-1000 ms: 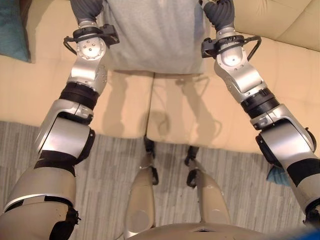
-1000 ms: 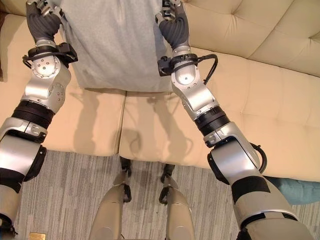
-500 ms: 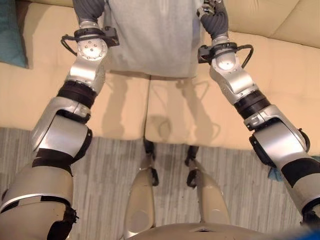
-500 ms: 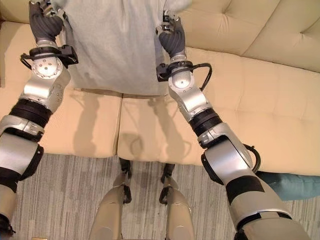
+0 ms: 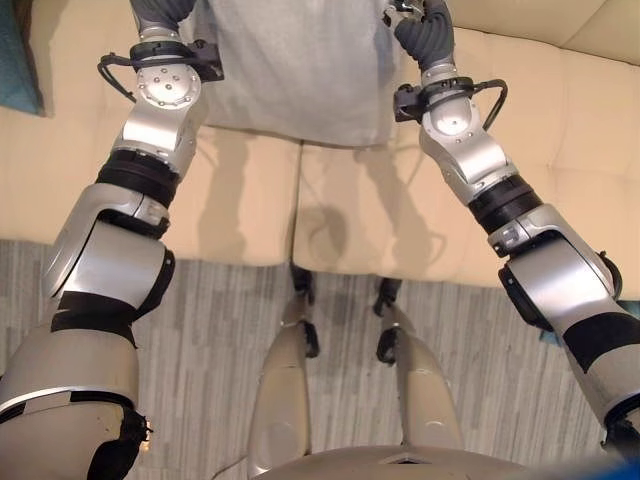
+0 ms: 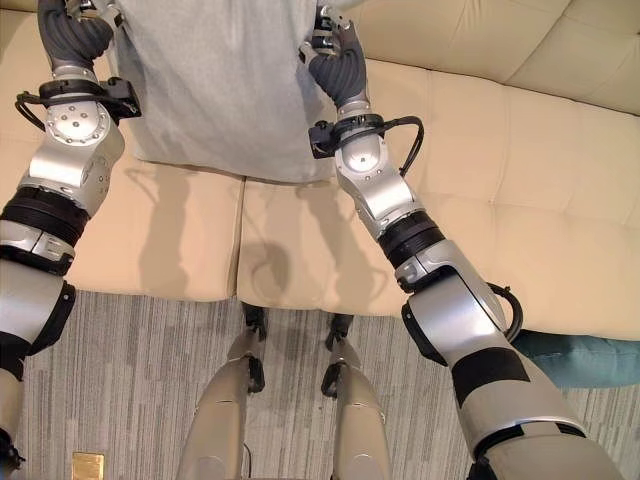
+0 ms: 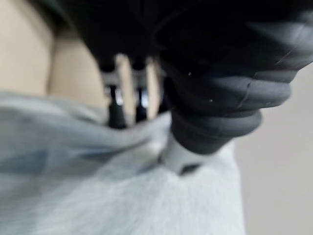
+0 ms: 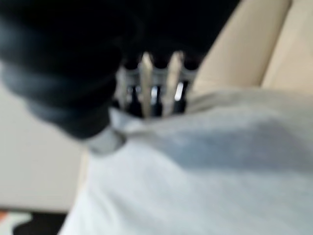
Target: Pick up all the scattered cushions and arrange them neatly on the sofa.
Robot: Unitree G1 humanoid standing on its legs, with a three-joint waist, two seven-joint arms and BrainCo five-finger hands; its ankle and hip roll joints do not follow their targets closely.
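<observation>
step: placing grey cushion point(image 5: 290, 60) on sofa point(image 6: 520, 170) | cushion between both hands, over seat by backrest | L hand point(image 7: 128, 98) + R hand point(image 8: 146, 88) fingers curled on top corners, gripping | next: lower, stand against backrest, let go | teal cushion point(image 6: 575, 358) on floor, behind R arm

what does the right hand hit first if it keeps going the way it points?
Likely the sofa backrest. The right hand grips the grey cushion at its side edge and points up toward the back of the sofa. Depth is unclear, so this is a judgement.
</observation>
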